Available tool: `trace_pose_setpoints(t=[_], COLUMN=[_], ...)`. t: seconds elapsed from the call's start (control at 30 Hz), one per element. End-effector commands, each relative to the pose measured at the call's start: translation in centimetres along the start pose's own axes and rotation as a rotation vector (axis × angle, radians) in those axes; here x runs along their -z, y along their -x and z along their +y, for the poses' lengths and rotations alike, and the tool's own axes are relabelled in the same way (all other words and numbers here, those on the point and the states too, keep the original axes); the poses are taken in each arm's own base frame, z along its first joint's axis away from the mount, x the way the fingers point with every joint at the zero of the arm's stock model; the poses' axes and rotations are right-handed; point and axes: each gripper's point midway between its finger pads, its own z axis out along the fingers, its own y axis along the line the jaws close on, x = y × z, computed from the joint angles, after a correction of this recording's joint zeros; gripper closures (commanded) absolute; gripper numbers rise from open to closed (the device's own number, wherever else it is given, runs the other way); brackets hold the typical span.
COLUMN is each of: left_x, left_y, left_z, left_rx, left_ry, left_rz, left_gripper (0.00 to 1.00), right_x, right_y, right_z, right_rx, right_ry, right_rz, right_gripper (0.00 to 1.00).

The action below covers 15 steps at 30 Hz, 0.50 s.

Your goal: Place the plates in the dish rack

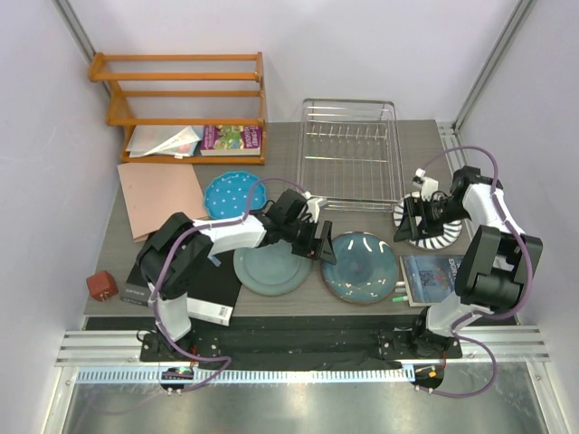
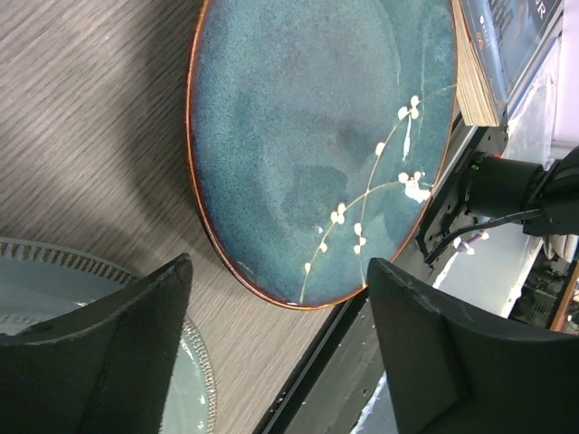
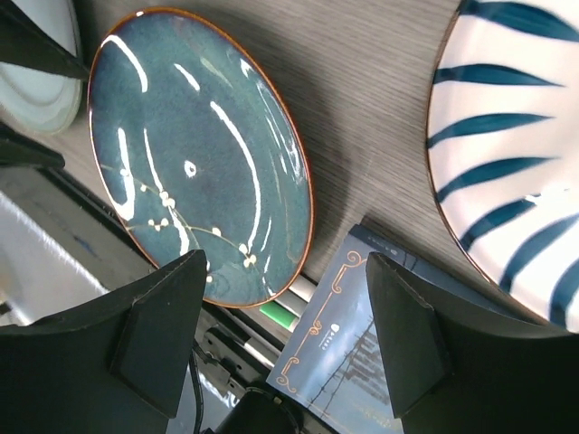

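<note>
The silver wire dish rack (image 1: 351, 154) stands empty at the back centre. Four plates lie flat on the table: blue dotted (image 1: 231, 194), grey-green (image 1: 270, 269), dark teal (image 1: 360, 267) and white striped (image 1: 432, 226). My left gripper (image 1: 317, 244) is open and empty, above the gap between the grey-green plate (image 2: 54, 289) and the teal plate (image 2: 317, 145). My right gripper (image 1: 404, 220) is open and empty, by the left edge of the striped plate (image 3: 516, 154). The teal plate (image 3: 194, 154) also shows in the right wrist view.
An orange wooden shelf (image 1: 181, 104) with books stands at the back left, a pink sheet (image 1: 161, 194) in front of it. A black book (image 1: 194, 289) and a red cube (image 1: 101, 286) lie front left. A blue book (image 1: 432, 276) and a green marker (image 1: 398, 291) lie front right.
</note>
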Motion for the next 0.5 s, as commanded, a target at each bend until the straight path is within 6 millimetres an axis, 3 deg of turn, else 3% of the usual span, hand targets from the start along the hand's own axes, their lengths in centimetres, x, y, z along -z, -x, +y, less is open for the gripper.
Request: trace_pose_setpoints(t=[0.0, 0.27, 0.33, 0.47], left_x=[-0.4, -3.0, -3.3, -3.3], left_y=[0.4, -0.1, -0.2, -0.2], left_z=[-0.2, -1.0, -0.9, -1.0], left_rx=[-0.046, -0.009, 0.001, 0.013], left_ry=[-0.008, -0.085, -0.094, -0.104], left_rz=[-0.006, 0.053, 0.054, 0.054], left_gripper=[0.24, 0.44, 0.47, 0.63], right_x=[-0.3, -0.9, -1.1, -1.8], right_y=[0.6, -0.2, -0.4, -1.5], right_z=[0.4, -0.1, -0.1, 0.0], right_rx=[0.058, 0.091, 0.094, 0.088], right_ry=[0.078, 0.079, 0.08, 0.107], right_rz=[-0.004, 0.015, 0.014, 0.032], right_gripper=[0.23, 0.25, 0.26, 0.26])
